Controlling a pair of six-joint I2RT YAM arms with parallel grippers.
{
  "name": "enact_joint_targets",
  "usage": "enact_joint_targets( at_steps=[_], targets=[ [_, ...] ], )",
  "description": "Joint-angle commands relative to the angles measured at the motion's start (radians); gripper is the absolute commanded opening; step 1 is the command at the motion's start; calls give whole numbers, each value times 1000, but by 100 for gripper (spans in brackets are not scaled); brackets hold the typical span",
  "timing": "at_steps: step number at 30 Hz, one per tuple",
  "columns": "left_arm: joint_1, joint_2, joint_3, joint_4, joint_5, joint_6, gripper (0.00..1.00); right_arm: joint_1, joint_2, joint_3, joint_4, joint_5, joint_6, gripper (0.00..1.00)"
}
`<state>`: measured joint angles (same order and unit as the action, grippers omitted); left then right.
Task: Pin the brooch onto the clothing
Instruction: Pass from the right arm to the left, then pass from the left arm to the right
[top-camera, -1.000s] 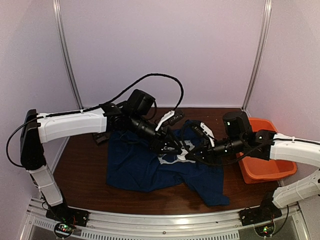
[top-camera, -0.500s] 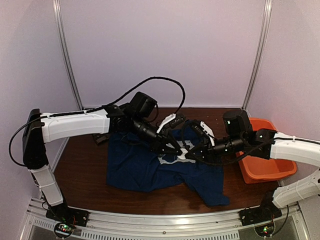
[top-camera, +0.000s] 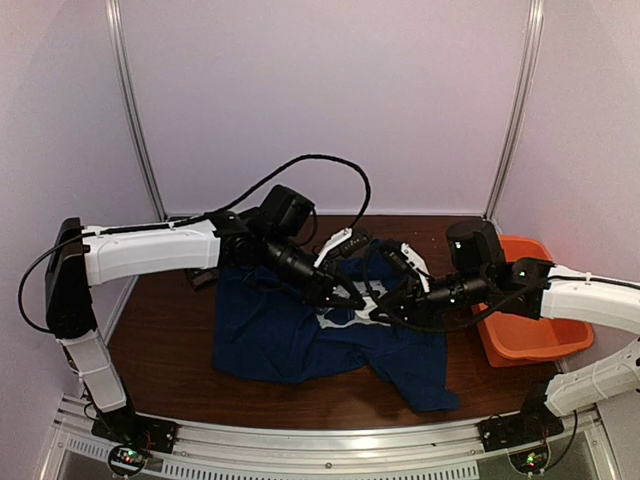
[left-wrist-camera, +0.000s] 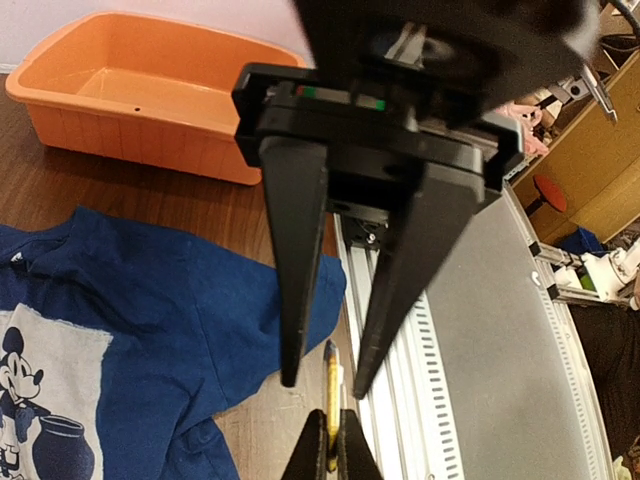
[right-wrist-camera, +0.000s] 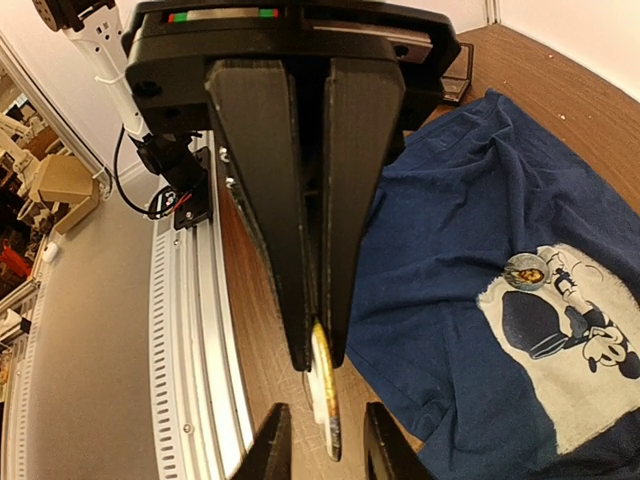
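The left gripper (right-wrist-camera: 318, 355) has its fingers pressed together, clamped on a thin, pale yellow flat piece (right-wrist-camera: 324, 400). The piece is seen only edge-on. It projects past the fingertips toward the right gripper (left-wrist-camera: 327, 382).

The right gripper's fingers stand apart, one on each side of the projecting end. In the right wrist view a gap shows on both sides.

In the top external view the two grippers meet tip to tip above the middle of the T-shirt (right-wrist-camera: 440, 200).

The brooch (right-wrist-camera: 525, 270) is in the left gripper. Another round piece lies flat on the T-shirt, at one corner of the white printed panel (right-wrist-camera: 560, 395). In the right wrist view that other piece sits to the right of the left gripper's fingertips and well apart from them, down on the fabric.

The T-shirt lies rumpled across the centre of the table (top-camera: 170, 350), one part reaching toward the near edge. An orange tub (left-wrist-camera: 150, 110) stands at the table's right edge, clear of the shirt.
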<state>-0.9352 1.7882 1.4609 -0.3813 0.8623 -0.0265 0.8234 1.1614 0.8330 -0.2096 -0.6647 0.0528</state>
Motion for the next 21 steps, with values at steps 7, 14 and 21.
enact_joint_targets(
  at_steps=[7,14,21],
  targets=[
    [9,-84,-133,277,30,-133,0,3,-128,-80,133,65,28,61],
    [21,-145,-214,467,-16,-240,0,1,-216,-120,178,160,36,75],
    [28,-201,-310,642,-89,-336,0,0,-250,-139,207,296,125,100]
  ],
)
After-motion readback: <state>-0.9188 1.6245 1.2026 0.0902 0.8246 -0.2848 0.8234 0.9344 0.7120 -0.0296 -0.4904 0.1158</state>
